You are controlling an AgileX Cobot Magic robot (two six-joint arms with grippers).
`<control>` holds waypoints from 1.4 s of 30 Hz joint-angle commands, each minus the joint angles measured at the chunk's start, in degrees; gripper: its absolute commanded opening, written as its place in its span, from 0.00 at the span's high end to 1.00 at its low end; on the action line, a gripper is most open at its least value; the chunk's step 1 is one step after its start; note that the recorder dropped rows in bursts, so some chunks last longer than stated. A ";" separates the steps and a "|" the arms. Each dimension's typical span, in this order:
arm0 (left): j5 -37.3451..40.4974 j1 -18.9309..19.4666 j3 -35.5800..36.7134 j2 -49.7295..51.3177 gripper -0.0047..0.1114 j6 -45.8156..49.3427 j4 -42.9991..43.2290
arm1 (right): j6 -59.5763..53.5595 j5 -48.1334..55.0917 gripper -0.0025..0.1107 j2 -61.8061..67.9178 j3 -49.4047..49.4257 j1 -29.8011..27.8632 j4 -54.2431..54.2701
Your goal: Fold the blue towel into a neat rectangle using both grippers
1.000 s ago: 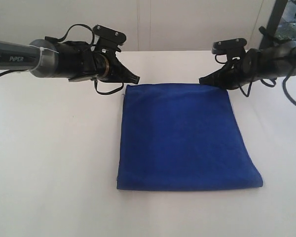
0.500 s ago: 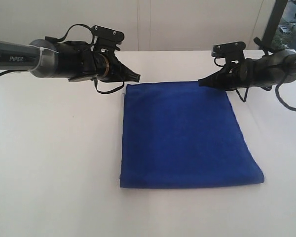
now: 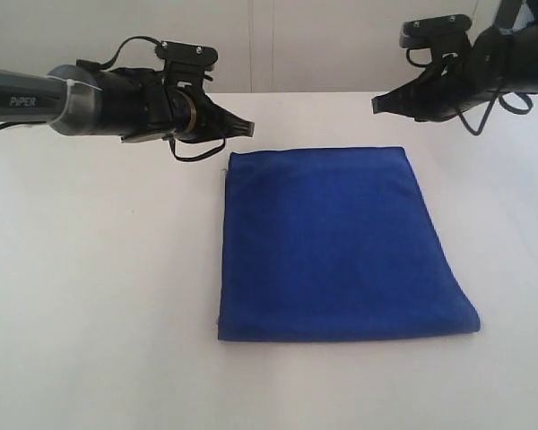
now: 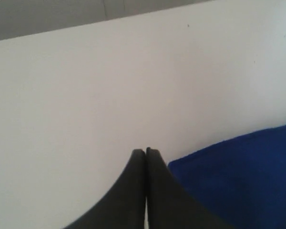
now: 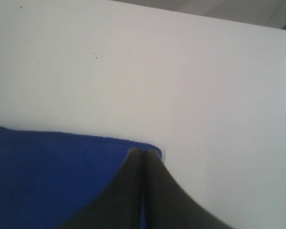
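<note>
Far left: left gripper (image 3: 248, 128), on the grey arm (image 3: 36, 100) marked PiPER, jaws clenched tight on nothing. Hangs well above the white desk (image 3: 99, 296), tip aimed toward the far-left corner of the blue towel (image 3: 336, 242) without touching it. Seen from the left wrist view as a shut tip just beside that corner, a strip of bare desk between.

Middle: blue towel flat on the desk, between the two arms. Forms a near-square rectangle with fairly straight edges. Shows a rounded, thick-looking near edge, so probably already doubled over once.

Handling, as a judgement: looks soft, limp and light. Will likely sag and drape when lifted rather than hold a shape. Should give the pads a good bite thanks to the plush pile, with little risk of slipping. Nothing breakable here. Layers likely to slide over each other, so better pinched through the full thickness at once. Best hold: the two far corners, one per gripper, taken right at the corner and lifted level with each other to keep any further fold square. Calls for opening both sets of jaws first.

Far right: right gripper (image 3: 377, 105), jaws likewise clenched and empty. Sits higher than the left one, beyond the far-right corner, well clear of the cloth. Looks down past its shut tip onto that corner in the right wrist view.
</note>
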 commanded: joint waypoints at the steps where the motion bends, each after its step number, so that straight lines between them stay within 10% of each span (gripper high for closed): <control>1: 1.16 -0.08 3.48 -5.83 0.96 -1.55 0.37 | 0.12 0.90 0.98 -4.67 5.45 -0.05 0.00; 10: 3.25 -1.41 20.70 -17.31 0.96 -1.78 -1.77 | 4.34 0.08 0.98 -15.90 21.83 -0.05 0.72; 25: 1.16 -15.94 45.51 -32.74 0.96 -4.42 -2.69 | 7.67 8.00 0.98 -47.55 50.35 -0.05 5.91; 42: -15.07 -16.53 47.04 -21.53 0.96 -6.52 -4.47 | 2.38 7.25 0.98 -32.06 50.37 6.96 6.98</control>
